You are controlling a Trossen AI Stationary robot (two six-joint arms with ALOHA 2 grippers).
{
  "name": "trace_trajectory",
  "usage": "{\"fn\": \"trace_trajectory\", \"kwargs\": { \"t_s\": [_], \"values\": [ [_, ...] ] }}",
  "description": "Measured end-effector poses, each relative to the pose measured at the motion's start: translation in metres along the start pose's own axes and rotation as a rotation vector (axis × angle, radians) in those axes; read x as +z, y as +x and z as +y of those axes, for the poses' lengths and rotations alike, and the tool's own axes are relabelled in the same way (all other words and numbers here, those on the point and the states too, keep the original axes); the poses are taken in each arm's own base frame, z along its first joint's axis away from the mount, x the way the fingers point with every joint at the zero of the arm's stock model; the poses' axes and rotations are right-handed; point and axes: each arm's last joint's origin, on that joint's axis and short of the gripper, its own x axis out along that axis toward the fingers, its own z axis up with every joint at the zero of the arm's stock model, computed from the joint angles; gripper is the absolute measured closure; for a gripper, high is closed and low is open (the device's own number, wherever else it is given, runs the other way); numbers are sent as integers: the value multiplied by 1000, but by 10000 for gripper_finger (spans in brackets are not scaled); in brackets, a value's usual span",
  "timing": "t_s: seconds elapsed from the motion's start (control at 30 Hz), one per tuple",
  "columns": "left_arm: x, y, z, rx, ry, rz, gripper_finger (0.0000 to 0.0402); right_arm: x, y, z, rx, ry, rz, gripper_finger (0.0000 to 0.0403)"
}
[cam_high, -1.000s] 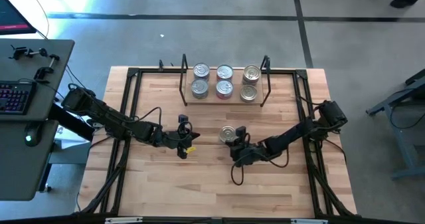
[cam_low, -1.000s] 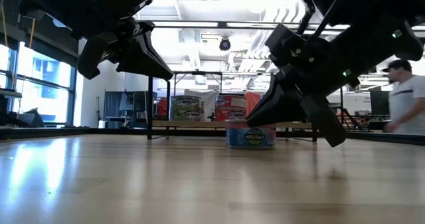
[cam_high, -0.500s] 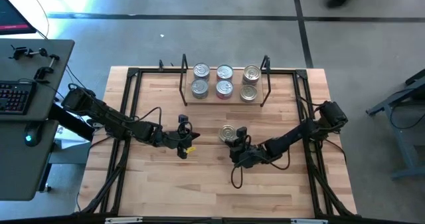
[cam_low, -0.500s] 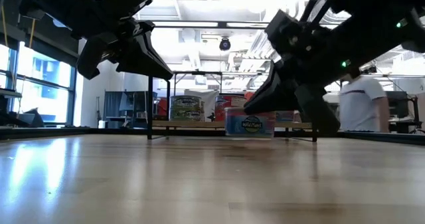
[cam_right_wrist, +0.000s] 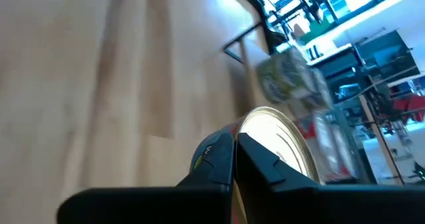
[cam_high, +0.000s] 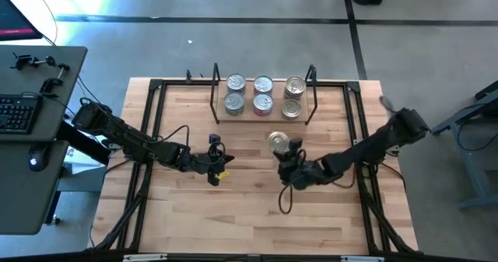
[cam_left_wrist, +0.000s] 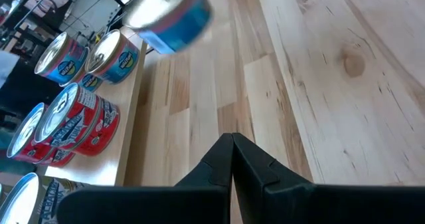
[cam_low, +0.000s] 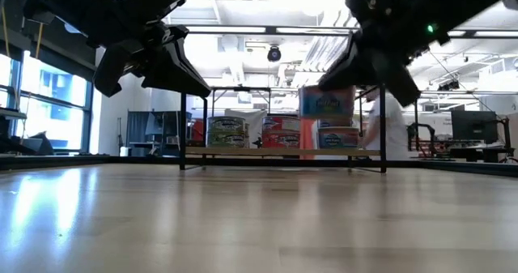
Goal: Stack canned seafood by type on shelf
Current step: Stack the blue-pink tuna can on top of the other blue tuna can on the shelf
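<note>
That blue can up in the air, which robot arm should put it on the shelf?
The right arm, most likely. Its right pincer already carries the blue can, lifted just in front of the shelf. The left pincer is shut, holds nothing and sits farther off.

Blue-labelled silver-lidded tin (cam_high: 278, 142), red-labelled tins (cam_left_wrist: 83, 121), pale wooden table (cam_high: 233, 215)

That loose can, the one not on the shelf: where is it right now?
In the high view, the loose can is at the right gripper, lifted above the table just before the shelf.
</note>
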Motion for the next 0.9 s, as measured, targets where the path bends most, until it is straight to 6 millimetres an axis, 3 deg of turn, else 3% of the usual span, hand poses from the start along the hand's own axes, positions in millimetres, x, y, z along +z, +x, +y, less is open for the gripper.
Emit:
{"fn": "trace_trajectory", "kwargs": {
  "t_s": [0.2, 0.5, 0.67, 0.9],
  "values": [
    [0, 0, 0, 0, -1, 0, 402, -7, 0, -53, -57, 1, 66, 403],
    [0, 0, 0, 0, -9, 0, 402, -42, 41, -115, -23, 41, 208, 403],
    [0, 0, 0, 0, -25, 1, 402, -59, 55, -134, 3, 107, 250, 403],
    [0, 0, 0, 0, -28, 1, 401, -68, 59, -140, 21, 211, 275, 403]
  ]
}}
